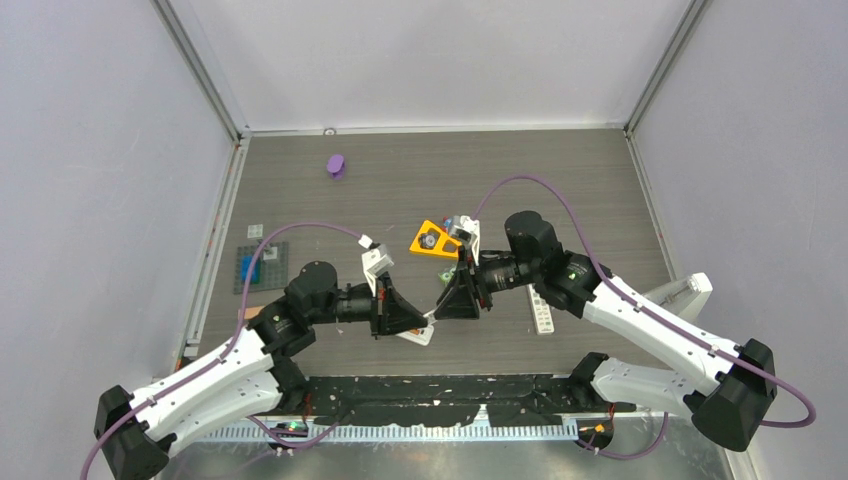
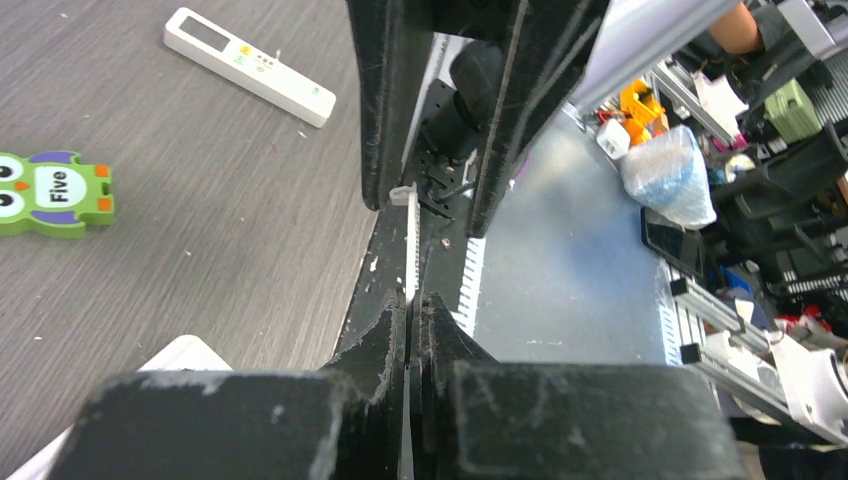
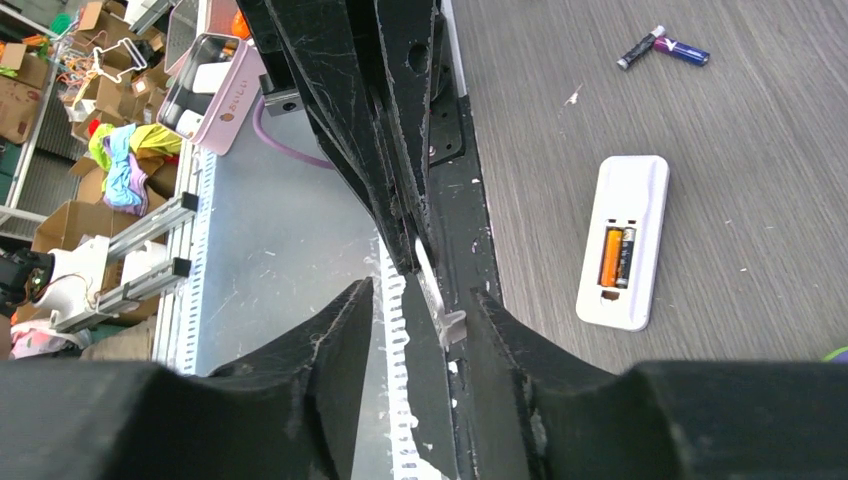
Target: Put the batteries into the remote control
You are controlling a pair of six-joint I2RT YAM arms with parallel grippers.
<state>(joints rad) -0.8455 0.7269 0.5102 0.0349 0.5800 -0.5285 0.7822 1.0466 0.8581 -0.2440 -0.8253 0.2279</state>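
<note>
Batteries lie in two spots in the right wrist view: an orange battery (image 3: 611, 257) and a dark battery (image 3: 628, 257) sit side by side in the open compartment of the white remote (image 3: 632, 200), which rests back up on the bench (image 3: 760, 150). A second dark battery (image 3: 640, 47) and a purple battery (image 3: 684, 50) lie loose on the wood, close together and well apart from that remote. We see the left gripper (image 2: 413, 305) pressed together on a thin white cover piece (image 2: 410, 235), which shows edge-on and sticks out past its fingertips. The right gripper (image 3: 420, 300) faces it with its jaws spread, one finger on each side of the piece. The small tab at the piece's end lies against or just beside one finger, and we cannot tell whether they touch. From above, we find the two grippers tip to tip near the middle of the bench. In the left wrist view a second white remote (image 2: 250, 67) lies face up on the wood, and a green owl block (image 2: 50, 193) marked "Five" sits near it.
</note>
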